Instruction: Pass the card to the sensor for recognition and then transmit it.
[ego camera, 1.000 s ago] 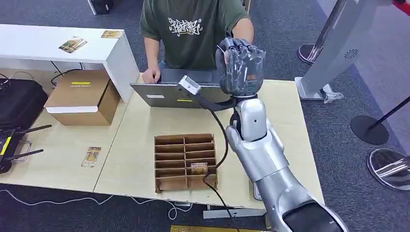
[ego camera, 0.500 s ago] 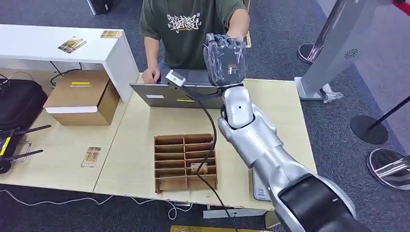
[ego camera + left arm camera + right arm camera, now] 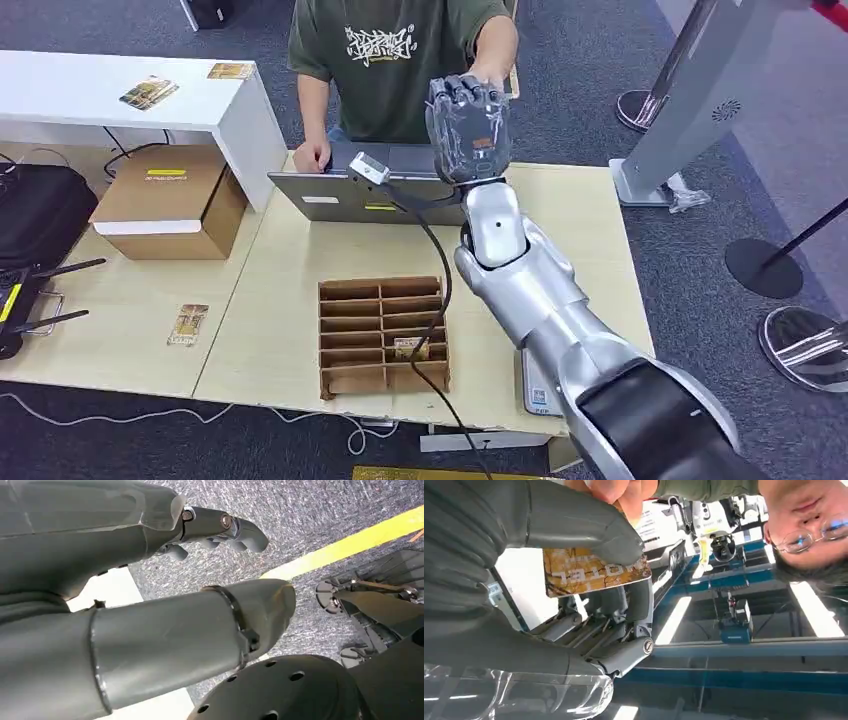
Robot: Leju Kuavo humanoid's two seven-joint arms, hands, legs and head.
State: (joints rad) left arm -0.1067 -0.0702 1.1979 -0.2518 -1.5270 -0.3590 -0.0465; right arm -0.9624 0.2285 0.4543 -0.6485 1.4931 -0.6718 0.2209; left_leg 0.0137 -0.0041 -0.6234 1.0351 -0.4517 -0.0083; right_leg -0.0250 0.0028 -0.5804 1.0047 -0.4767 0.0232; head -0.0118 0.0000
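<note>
card: the hotel key card is pinched between the thick thumb and the darker fingers of the right robot hand, which is raised above the far edge of the surface, over the laptop.
card axis: in the right wrist view its long edge runs out from the robot hand toward the person, with the free end sticking past the thumb.
receiver: the person's hand lies just beyond the card's free end, at or touching the thumb side; whether it grips the card i cannot tell.
nearer arm: the right, which already holds the card; the left robot hand hangs low over the carpet with its fingers apart, holding nothing.
step judged: the handover looks at hand, so the next move likely turns on letting go along that axis.
other cards: one sits in the cardboard divider tray.
</note>
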